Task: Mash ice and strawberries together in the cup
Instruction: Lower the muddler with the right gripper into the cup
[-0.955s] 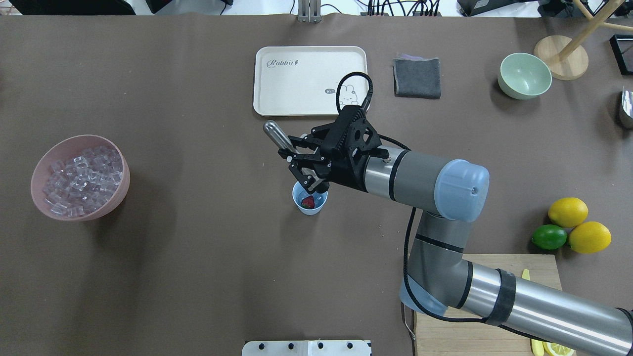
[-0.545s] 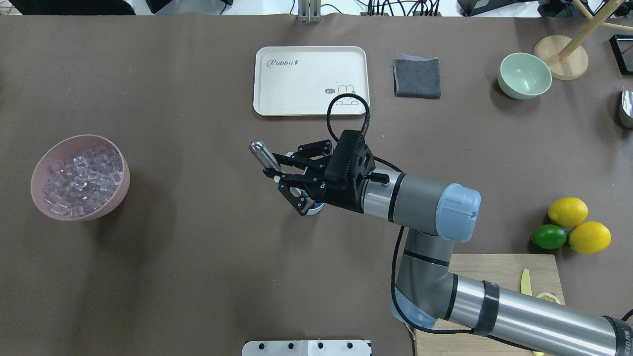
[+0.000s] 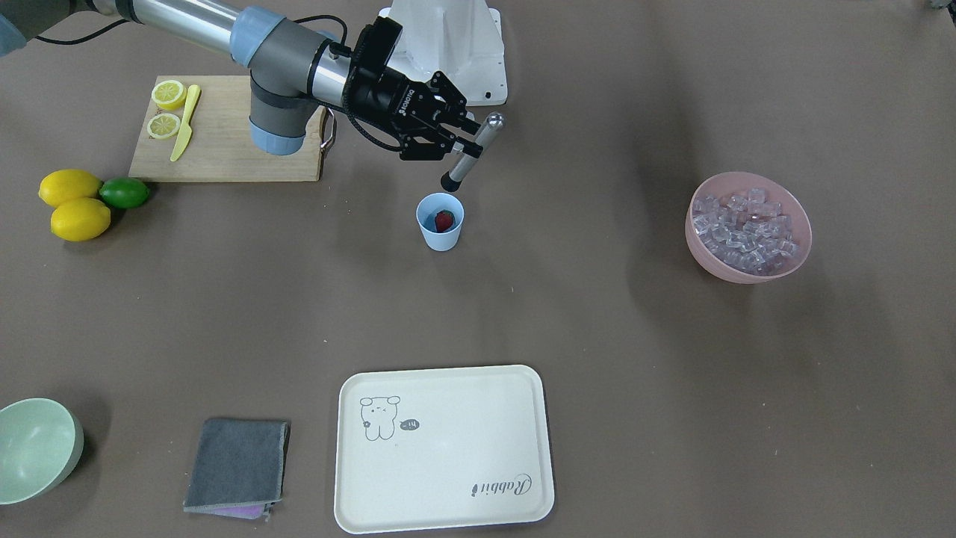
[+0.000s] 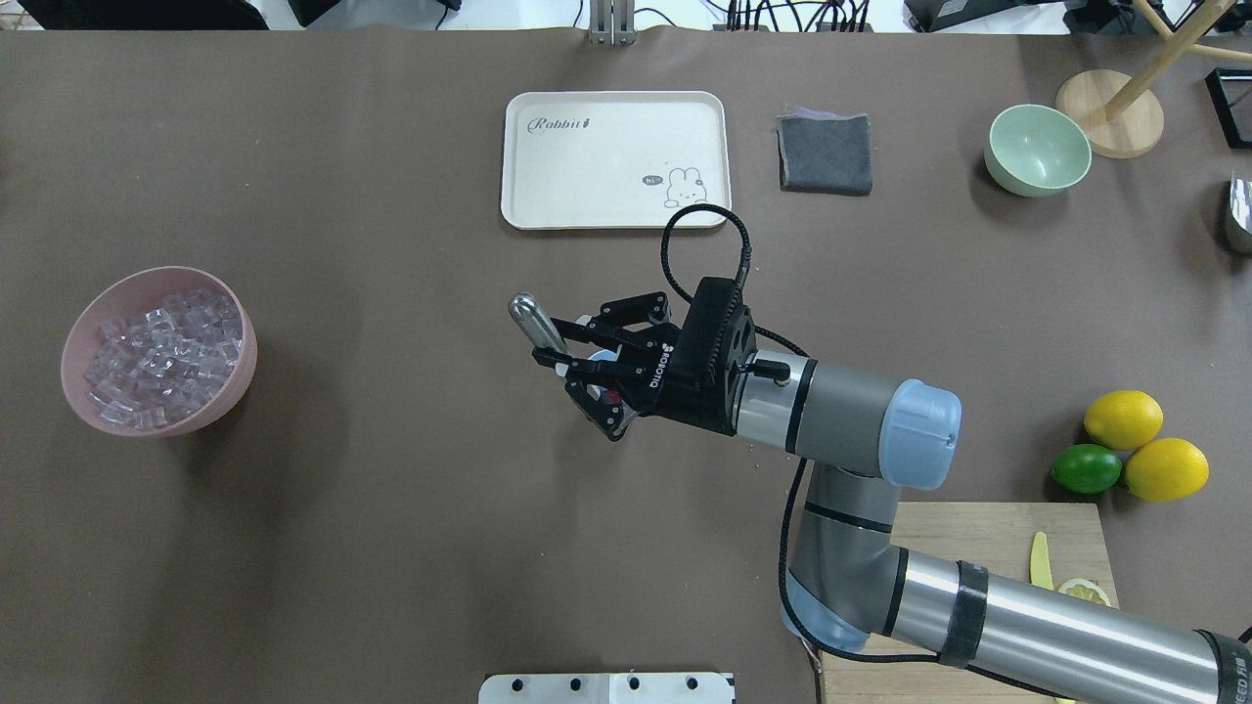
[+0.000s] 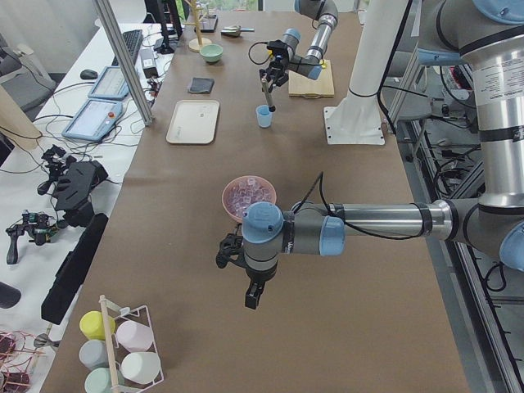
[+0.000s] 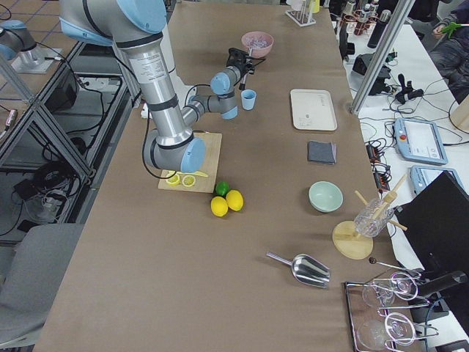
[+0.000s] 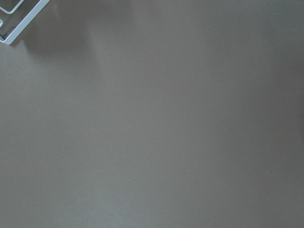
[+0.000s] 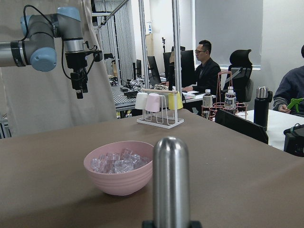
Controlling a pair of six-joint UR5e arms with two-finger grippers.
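- Upper left of centre in the front-facing view, the right gripper has its fingers clamped on a tilted silver metal muddler with a black tip.
- Just below that tip we see the small light blue plastic cup standing on the brown bench, the red strawberry inside it.
- At the right, the clear ice cubes fill a round pink bowl.
- The left gripper hangs at lower centre of the left-side view; we cannot tell how its fingers stand.

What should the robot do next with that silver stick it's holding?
Probably lower it straight down into the cup. The right pincer grips the stick with its black tip hanging above the cup, and the strawberry sits inside, looking whole and unmashed.
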